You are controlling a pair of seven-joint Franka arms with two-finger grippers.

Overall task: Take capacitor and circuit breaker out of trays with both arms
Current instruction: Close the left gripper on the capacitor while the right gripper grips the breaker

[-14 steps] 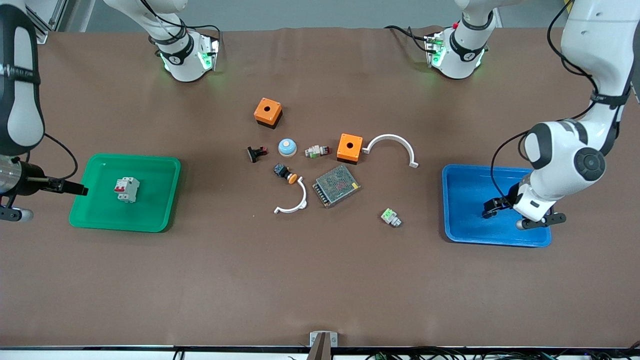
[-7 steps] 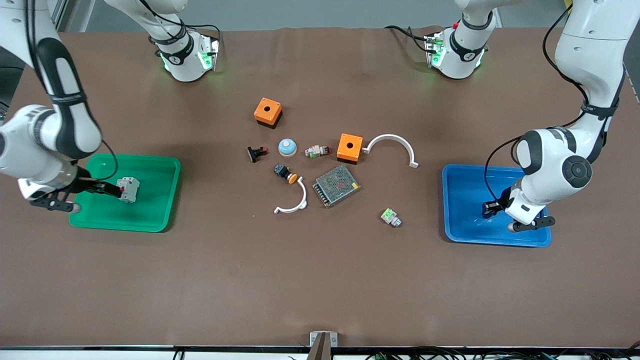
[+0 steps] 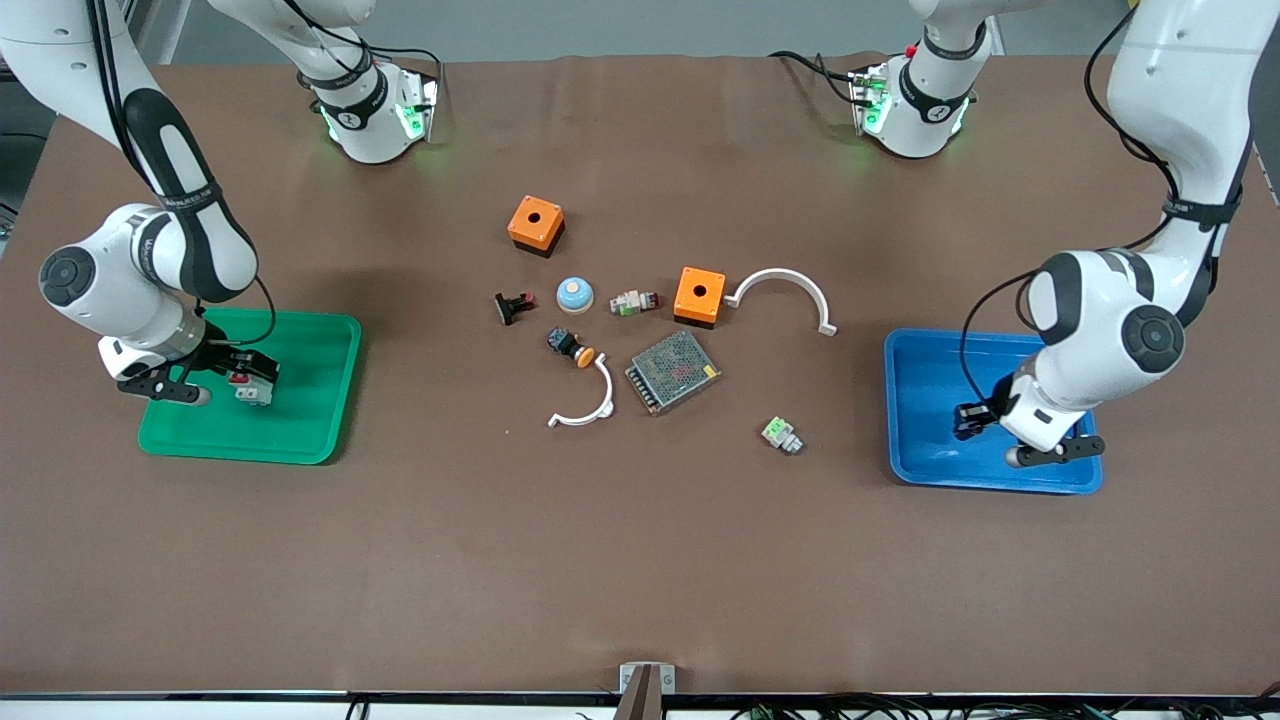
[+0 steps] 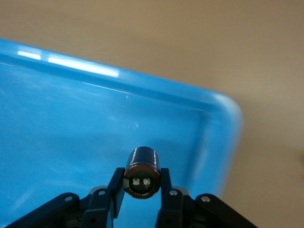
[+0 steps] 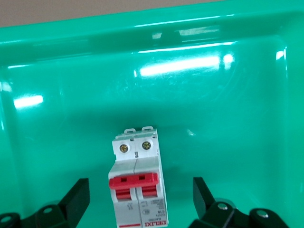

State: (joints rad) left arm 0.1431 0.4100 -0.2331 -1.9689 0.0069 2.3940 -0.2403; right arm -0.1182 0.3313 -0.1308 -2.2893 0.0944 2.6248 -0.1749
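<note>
The breaker point(image 3: 254, 384), a white block with red levers, lies in the green tray point(image 3: 300, 400) at the right arm's end. My right gripper point(image 3: 238, 376) is open over it. In the right wrist view the breaker point(image 5: 137, 183) lies between the two spread fingers point(image 5: 78, 194), which stand apart from it. My left gripper point(image 3: 968, 418) is low over the blue tray point(image 3: 930, 360) and is shut on the capacitor point(image 4: 141, 173), a small black cylinder held between the fingertips point(image 4: 115, 183) well clear of the tray floor point(image 4: 71, 118).
In the table's middle lie two orange boxes point(image 3: 536, 224) point(image 3: 699, 295), a mesh power supply point(image 3: 673, 371), two white arcs point(image 3: 785, 290) point(image 3: 585, 405), a blue-topped button point(image 3: 575, 294), a black push-button point(image 3: 570, 346), a black and red clip point(image 3: 513, 305) and green-faced parts point(image 3: 781, 434).
My right arm has swung in from the table's edge to over the green tray, its open gripper now at the breaker. My left gripper has shifted slightly within the blue tray.
</note>
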